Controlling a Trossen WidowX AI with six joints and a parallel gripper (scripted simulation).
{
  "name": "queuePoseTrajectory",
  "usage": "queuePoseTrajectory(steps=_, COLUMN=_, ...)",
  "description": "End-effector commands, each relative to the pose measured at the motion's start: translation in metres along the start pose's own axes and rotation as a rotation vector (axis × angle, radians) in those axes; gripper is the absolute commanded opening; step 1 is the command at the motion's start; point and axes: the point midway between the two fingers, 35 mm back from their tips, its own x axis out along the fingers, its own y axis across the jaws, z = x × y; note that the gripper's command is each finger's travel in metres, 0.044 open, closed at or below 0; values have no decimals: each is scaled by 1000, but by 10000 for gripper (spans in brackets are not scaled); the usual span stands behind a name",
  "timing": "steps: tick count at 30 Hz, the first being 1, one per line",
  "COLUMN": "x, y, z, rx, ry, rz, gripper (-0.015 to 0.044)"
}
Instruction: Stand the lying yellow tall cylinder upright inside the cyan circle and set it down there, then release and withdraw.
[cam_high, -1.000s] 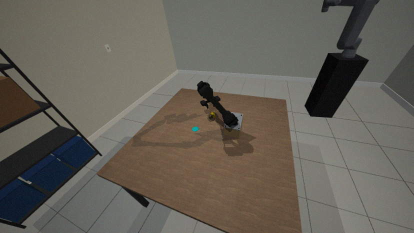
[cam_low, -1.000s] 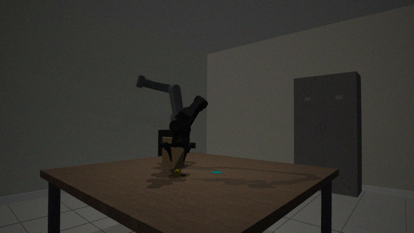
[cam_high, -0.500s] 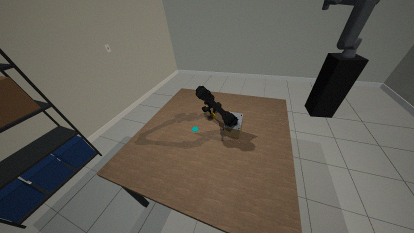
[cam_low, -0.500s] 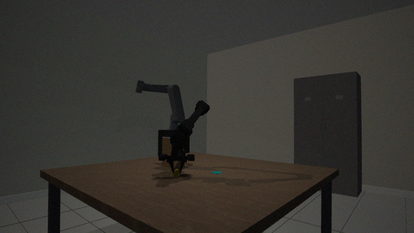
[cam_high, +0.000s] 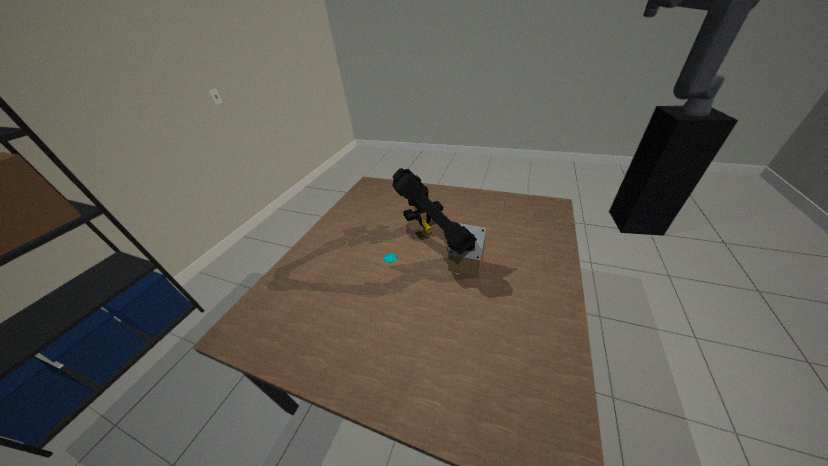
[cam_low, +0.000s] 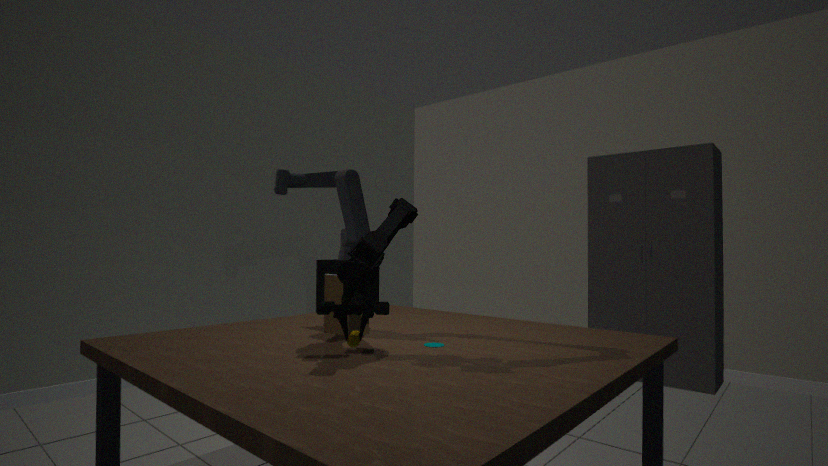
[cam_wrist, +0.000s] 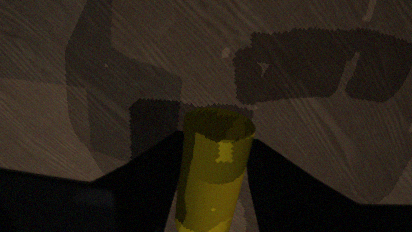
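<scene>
The yellow tall cylinder is between the fingers of my gripper, which is shut on it. The cylinder is lying, not upright, with one end facing the exterior camera. It appears to be just above the table or barely touching it; the exact gap is hard to tell. The cyan circle is flat on the table, apart from the cylinder, to its lower left in the top view and to its right in the exterior view. It is not in the wrist view.
The arm's base stands on a wooden block on the brown table, close to the cylinder. Off the table are a shelf rack, a second grey arm on a black pedestal, and a cabinet.
</scene>
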Motion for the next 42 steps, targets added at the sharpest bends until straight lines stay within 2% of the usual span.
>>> queuePoseTrajectory(steps=1, x=-15, y=2, z=5, rx=-11, ry=-17, rz=-5, gripper=105)
queuePoseTrajectory(steps=25, x=-90, y=0, z=0, rx=-11, ry=-16, rz=-6, gripper=105)
queuePoseTrajectory(steps=42, x=-100, y=38, z=-6, rx=-73, ry=-25, rz=-14, gripper=105)
